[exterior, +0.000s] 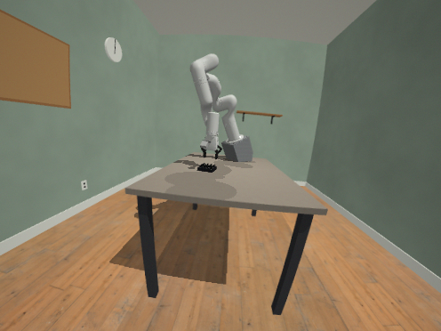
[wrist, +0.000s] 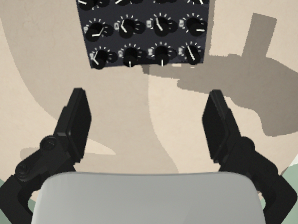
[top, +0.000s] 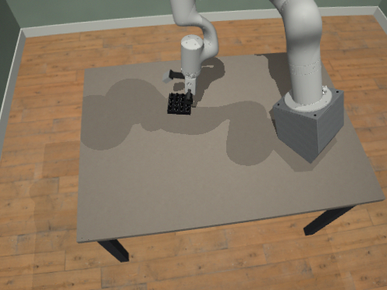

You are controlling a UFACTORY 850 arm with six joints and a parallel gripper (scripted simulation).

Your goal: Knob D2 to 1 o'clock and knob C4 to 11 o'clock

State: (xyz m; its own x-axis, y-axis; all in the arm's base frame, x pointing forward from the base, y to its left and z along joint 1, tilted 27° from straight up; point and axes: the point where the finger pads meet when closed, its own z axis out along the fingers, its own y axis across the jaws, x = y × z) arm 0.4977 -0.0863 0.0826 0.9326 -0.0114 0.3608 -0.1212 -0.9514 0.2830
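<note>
The black knob box stands on the table. In the wrist view it is at the top, partly cut off, with small printed names left of the knobs, so its front seems to face left. Knob C4 seems to be second from left in the nearest line; its white line points down the image, about 3 o'clock. Knob D2 seems to be at the top left, cut by the frame edge; its pointing is unclear. My gripper is open and empty, above and beside the box.
The other knobs stand close around these two. The table carries the arm's grey base block, well away from the box. Arm shadows fall across the table around the box. The socket cannot be made out.
</note>
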